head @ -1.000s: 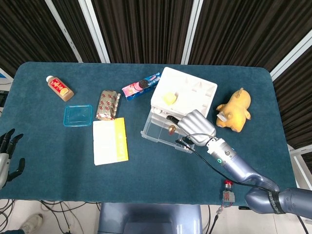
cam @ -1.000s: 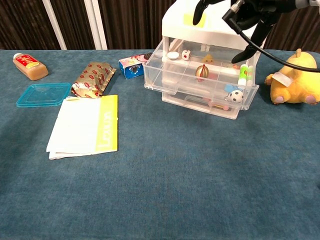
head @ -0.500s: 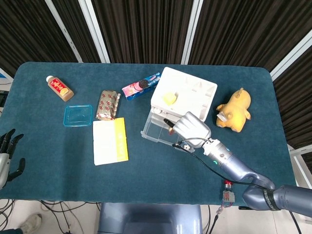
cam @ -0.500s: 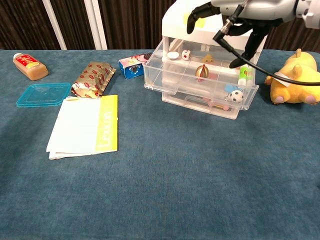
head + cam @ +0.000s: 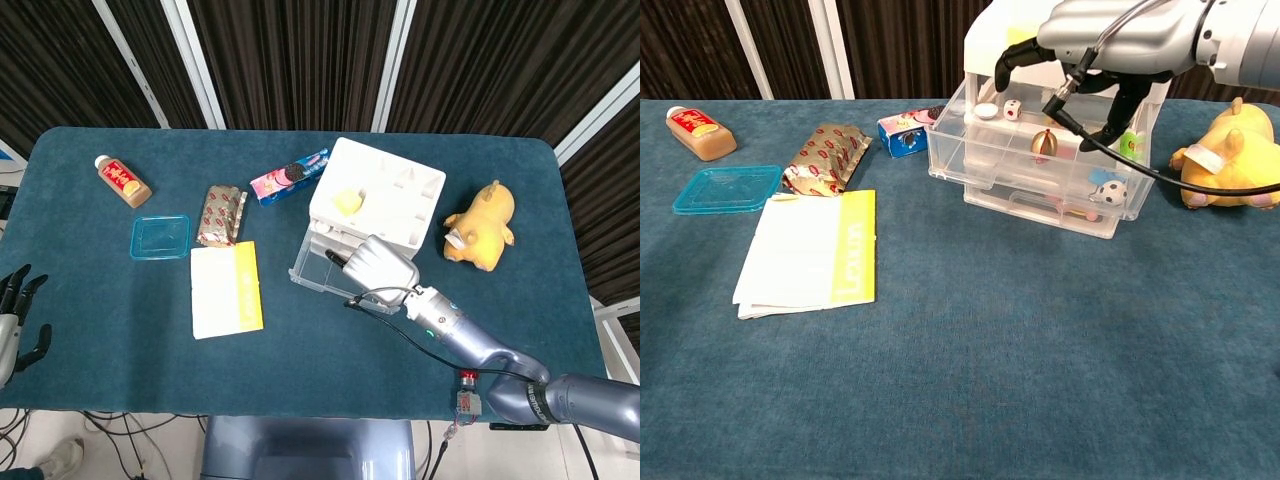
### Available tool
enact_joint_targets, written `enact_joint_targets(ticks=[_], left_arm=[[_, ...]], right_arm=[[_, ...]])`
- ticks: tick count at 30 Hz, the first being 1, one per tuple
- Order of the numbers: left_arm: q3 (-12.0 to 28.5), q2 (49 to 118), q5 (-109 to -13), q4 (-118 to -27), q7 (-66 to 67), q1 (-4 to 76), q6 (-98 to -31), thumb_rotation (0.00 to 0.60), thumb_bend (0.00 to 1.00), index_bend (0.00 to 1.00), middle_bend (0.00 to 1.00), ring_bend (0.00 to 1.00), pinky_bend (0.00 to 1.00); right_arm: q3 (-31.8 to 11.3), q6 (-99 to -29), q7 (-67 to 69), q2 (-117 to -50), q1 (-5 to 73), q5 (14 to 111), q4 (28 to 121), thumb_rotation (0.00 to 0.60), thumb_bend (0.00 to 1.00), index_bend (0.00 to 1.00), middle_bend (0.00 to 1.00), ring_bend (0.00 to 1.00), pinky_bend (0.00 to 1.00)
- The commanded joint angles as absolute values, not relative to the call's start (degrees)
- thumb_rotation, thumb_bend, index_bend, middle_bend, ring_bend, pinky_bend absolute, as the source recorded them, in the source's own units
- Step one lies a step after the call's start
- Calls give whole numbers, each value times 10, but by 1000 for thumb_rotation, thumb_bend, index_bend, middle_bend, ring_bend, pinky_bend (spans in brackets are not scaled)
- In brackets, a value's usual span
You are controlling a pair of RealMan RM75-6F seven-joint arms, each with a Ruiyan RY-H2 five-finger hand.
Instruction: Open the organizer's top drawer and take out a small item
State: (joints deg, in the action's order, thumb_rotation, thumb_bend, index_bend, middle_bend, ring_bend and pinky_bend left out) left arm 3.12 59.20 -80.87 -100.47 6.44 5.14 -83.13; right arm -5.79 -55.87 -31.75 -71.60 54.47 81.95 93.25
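Currently, the top drawer (image 5: 1040, 150) of the organizer (image 5: 375, 195) stands pulled out, so the opening step is judged complete; the removal of a small item remains. The right hand (image 5: 1110, 45) hovers over the open drawer with its fingers (image 5: 1012, 52) spread and pointing down, and nothing is visible in its grasp. The left hand (image 5: 15, 320) sits at the table's near left edge, well apart from the organizer, fingers apart and holding nothing.

Contents visible in the top drawer from the chest view: one white disc (image 5: 986, 110), one die (image 5: 1012, 108), one brown rounded piece (image 5: 1043, 144), one green-capped tube (image 5: 1128, 146). One small ball (image 5: 1107, 191) shows through the clear front lower down; which drawer holds it cannot be told. The hand hides part of the drawer, so further items may be present.

Elsewhere on the table (image 5: 330, 340): one bottle (image 5: 122, 181), one blue lid (image 5: 160, 236), one brown wrapped snack (image 5: 222, 215), one cookie pack (image 5: 288, 176), one white and yellow booklet (image 5: 226, 289), one yellow plush toy (image 5: 482, 225).
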Motion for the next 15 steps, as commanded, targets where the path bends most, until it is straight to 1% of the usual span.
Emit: enact_joint_targets(ticks=[1, 15], left_arm=[[31, 592, -808, -1005, 64, 51, -831, 600, 473, 101, 0, 0, 0], [30, 591, -807, -1006, 65, 52, -829, 600, 473, 101, 0, 0, 0]], right_arm=[[-58, -550, -329, -722, 547, 819, 926, 600, 232, 240, 1000, 1000, 1000], [-66, -522, -335, -731, 549, 800, 931, 600, 232, 243, 1000, 1000, 1000]])
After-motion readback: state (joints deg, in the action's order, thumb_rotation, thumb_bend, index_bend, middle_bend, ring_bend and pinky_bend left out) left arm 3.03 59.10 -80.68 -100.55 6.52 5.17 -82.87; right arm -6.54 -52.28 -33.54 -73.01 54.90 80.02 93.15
